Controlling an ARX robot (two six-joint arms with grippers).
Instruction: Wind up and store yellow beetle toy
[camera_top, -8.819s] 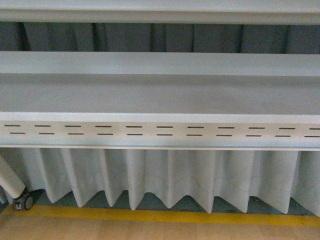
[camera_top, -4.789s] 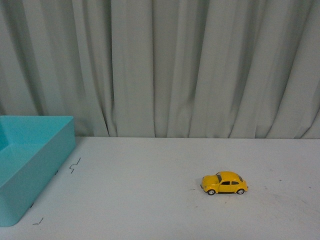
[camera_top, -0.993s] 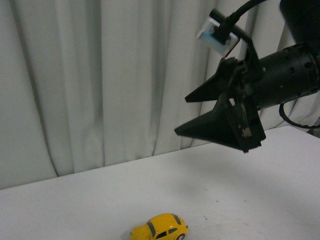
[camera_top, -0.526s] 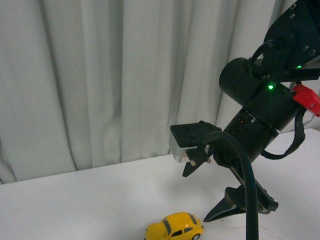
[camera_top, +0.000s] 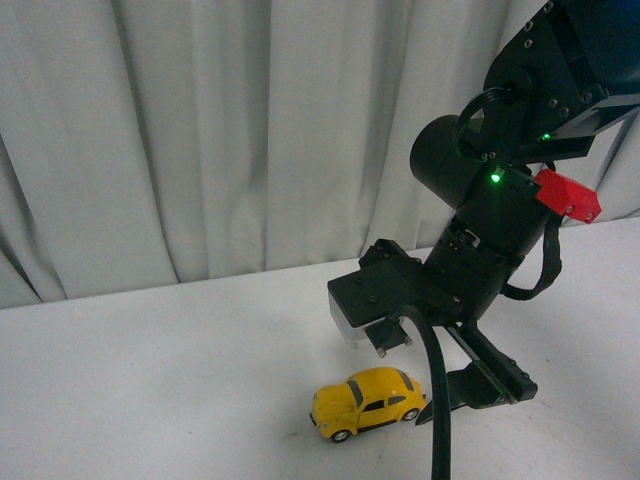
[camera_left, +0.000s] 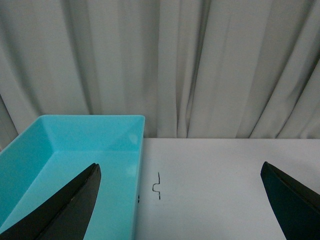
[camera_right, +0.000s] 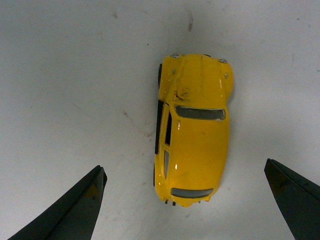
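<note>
The yellow beetle toy (camera_top: 368, 402) stands on its wheels on the white table, and from above it shows as a glossy rounded body (camera_right: 192, 135) with dark windows. My right gripper (camera_top: 455, 395) hangs just right of the toy, pointing down. In the right wrist view this gripper (camera_right: 184, 167) is open, its two dark fingertips (camera_right: 90, 195) wide apart on either side of the toy's rear end and not touching it. My left gripper (camera_left: 179, 167) is open over bare table beside a teal bin (camera_left: 90, 127). It holds nothing and is out of the front view.
The teal bin is open-topped and shows nothing inside. A small black mark (camera_left: 157, 185) lies on the table (camera_top: 150, 380) beside it. Grey pleated curtain (camera_top: 200, 140) closes off the back. The right arm's black cable (camera_top: 438, 400) hangs in front of the toy's rear.
The right arm swung from high above the table, fingers pointing sideways, down to beside the toy. The front view shifted, so the toy sits higher and further right in the picture.
</note>
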